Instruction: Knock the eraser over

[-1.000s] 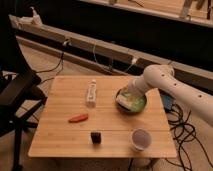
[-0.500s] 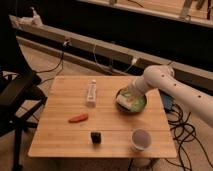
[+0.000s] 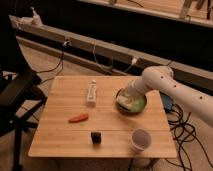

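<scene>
The eraser (image 3: pixel 95 137) is a small black block standing near the front edge of the wooden table (image 3: pixel 60 140). My gripper (image 3: pixel 121 101) is at the end of the white arm (image 3: pixel 165 85), low over the left rim of the green bowl (image 3: pixel 132 103) at the table's right side. It is well to the right of and behind the eraser, apart from it.
A white tube (image 3: pixel 91 92) lies at the table's middle back. An orange carrot-like piece (image 3: pixel 78 118) lies left of the eraser. A white cup (image 3: pixel 141 139) stands at the front right. A dark chair (image 3: pixel 17 95) is to the left; cables (image 3: pixel 187 132) lie to the right.
</scene>
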Available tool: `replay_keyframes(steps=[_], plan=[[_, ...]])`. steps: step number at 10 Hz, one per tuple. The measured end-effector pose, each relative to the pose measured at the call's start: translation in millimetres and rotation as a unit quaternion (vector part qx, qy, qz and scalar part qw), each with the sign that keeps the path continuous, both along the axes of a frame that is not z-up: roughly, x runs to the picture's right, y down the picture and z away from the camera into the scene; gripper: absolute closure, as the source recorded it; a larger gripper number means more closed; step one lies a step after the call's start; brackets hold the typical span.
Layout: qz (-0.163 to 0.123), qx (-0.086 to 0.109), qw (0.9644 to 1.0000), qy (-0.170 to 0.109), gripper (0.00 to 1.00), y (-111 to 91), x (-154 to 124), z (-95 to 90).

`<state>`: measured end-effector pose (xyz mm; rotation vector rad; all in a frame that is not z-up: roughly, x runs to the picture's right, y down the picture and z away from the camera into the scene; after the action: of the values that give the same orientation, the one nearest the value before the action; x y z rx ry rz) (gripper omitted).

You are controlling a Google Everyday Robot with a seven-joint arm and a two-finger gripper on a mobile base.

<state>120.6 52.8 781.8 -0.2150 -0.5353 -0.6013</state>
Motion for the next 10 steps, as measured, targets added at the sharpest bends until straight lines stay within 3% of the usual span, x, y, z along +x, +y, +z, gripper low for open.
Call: replay_keyframes(steps=[1, 4, 8, 10], plan=[[-0.002, -0.002, 1.0, 0.0, 0.69, 2, 0, 2.7], [-0.036, -0.035, 0.9986, 0.019, 0.97, 5, -6, -8.5], [-0.042, -0.076, 0.996, 0.023, 1.0, 33, -6, -14.0], [-0.045, -0.123, 0.9914, -0.005, 1.0, 59, -5, -16.7]])
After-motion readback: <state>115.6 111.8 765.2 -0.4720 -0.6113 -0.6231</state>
